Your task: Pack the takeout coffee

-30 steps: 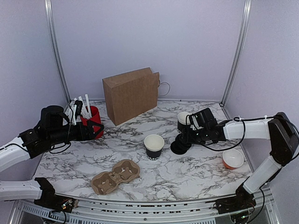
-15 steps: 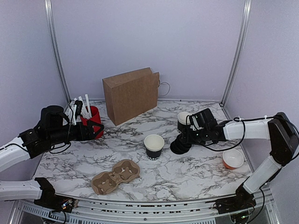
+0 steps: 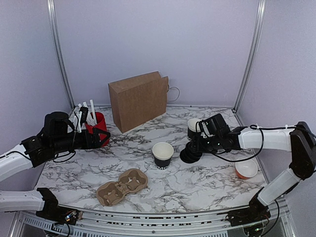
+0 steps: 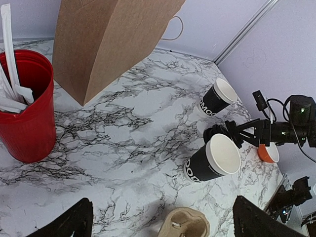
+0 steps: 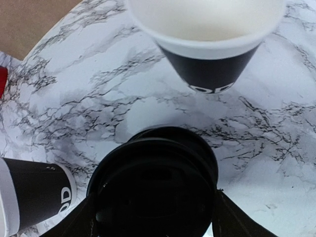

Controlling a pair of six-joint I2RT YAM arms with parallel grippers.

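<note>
Right arm (image 3: 269, 139) shifted; claw (image 3: 192, 150) straddles black lid (image 5: 155, 182)

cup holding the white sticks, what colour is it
The cup is plain red; it shows best in the left wrist view.

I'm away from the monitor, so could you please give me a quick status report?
Left hand open, empty, by red cup. Right hand straddles the black lid, grip unclear. Open cup close ahead.
</note>
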